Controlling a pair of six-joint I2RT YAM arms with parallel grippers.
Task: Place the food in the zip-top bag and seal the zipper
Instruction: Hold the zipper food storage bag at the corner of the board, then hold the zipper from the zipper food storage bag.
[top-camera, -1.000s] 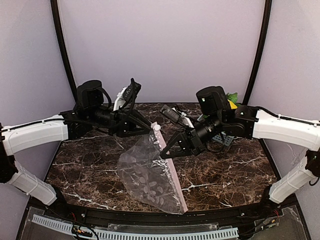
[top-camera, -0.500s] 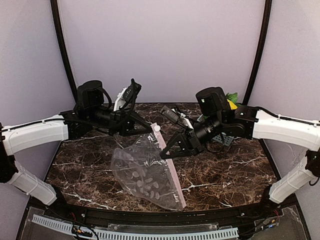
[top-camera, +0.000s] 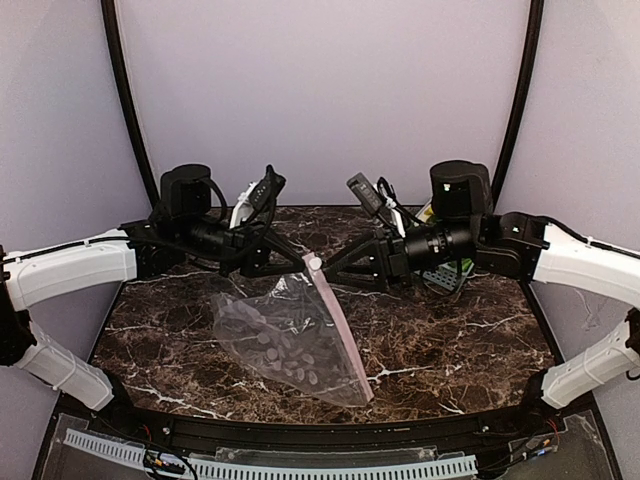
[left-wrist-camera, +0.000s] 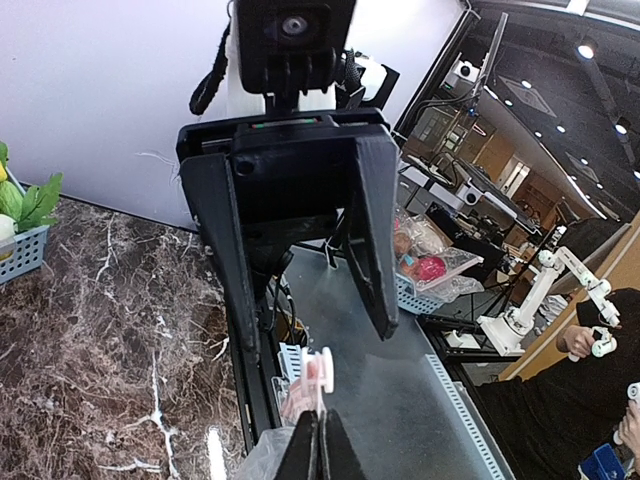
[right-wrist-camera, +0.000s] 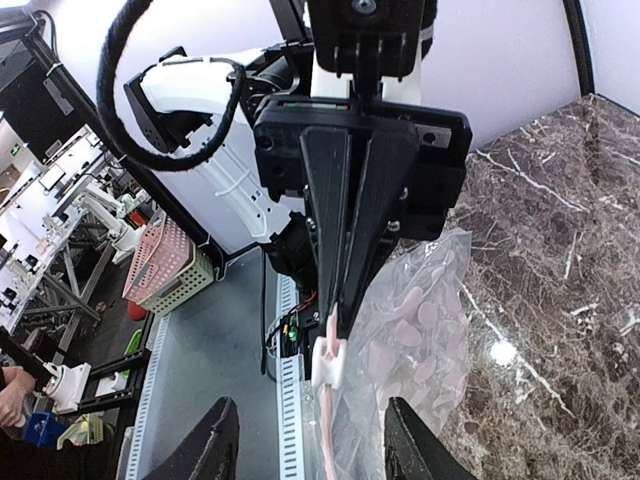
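The clear spotted zip-top bag hangs over the table, its lower corner near the front edge. Its pink zipper runs down the bag's right side. My left gripper is shut on the top end of the zipper, just behind the white slider. My right gripper faces it from the right, open. The slider sits between its spread fingers without touching them. Some food, leafy green pieces, lies in a basket at the back right. The bag looks empty.
The blue-grey slatted basket stands at the back right of the marble table, partly under my right arm. Black frame posts rise at both back corners. A slotted cable rail runs along the near edge.
My right gripper has opened, let go of the zipper edge and drawn back to the right. My left gripper has stayed closed on the zipper's top end. The bag has swung out to the left.
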